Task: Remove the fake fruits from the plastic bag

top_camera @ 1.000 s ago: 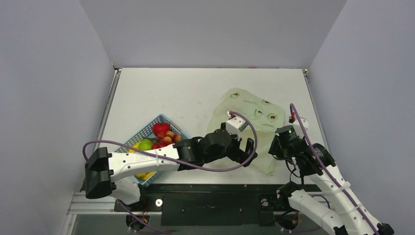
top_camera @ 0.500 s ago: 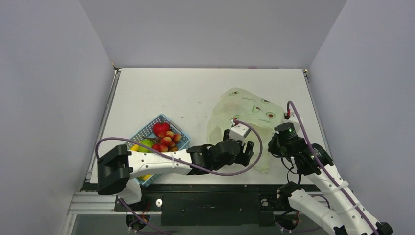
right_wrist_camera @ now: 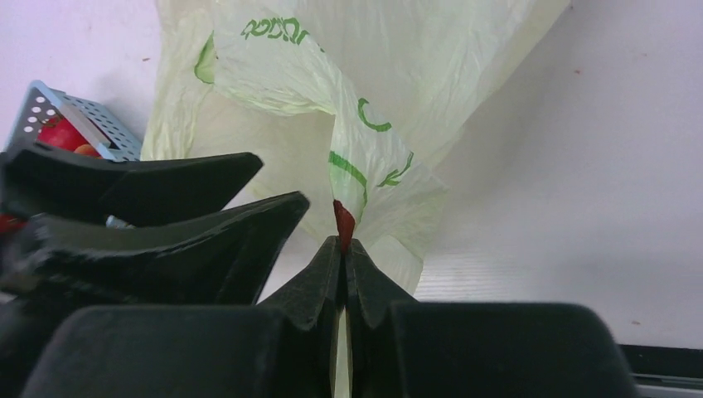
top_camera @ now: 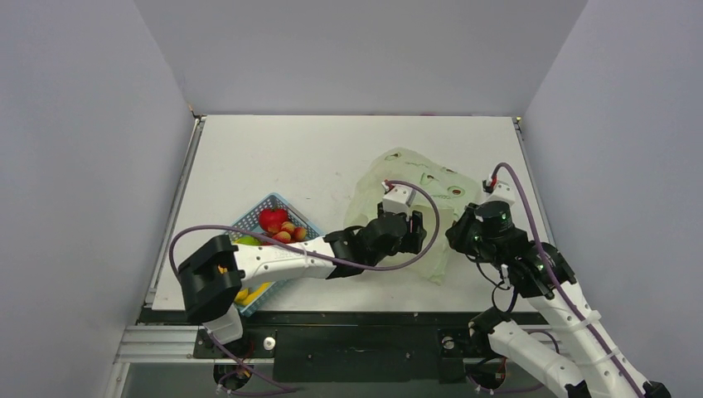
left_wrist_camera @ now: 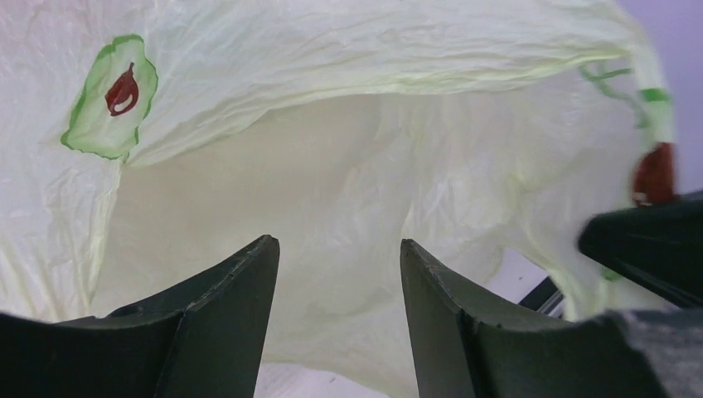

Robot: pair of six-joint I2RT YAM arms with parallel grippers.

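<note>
The plastic bag (top_camera: 419, 184), pale yellow-green and crinkled, lies right of the table's middle with its mouth toward the arms. My right gripper (right_wrist_camera: 343, 245) is shut on the bag's near edge (right_wrist_camera: 348, 166) and holds it up off the table. In the left wrist view my left gripper (left_wrist_camera: 337, 249) stands open at the bag's mouth (left_wrist_camera: 332, 166), with only film showing beyond its jaws. From above, the left gripper (top_camera: 412, 226) sits just left of the right gripper (top_camera: 455, 239). Fake fruits lie in the blue basket (top_camera: 249, 217): a red apple (top_camera: 272, 218), a berry cluster (top_camera: 288, 233), a light green one (top_camera: 246, 240).
The blue basket stands at the front left, partly under the left arm (top_camera: 273, 261), with yellow fruit (top_camera: 249, 293) at its near end. The left gripper's fingers (right_wrist_camera: 166, 215) fill the left of the right wrist view. Grey walls close in both sides.
My right gripper has shut on the bag's near edge and lifted it. My left gripper has moved down to the bag's mouth, and its jaws have narrowed.
</note>
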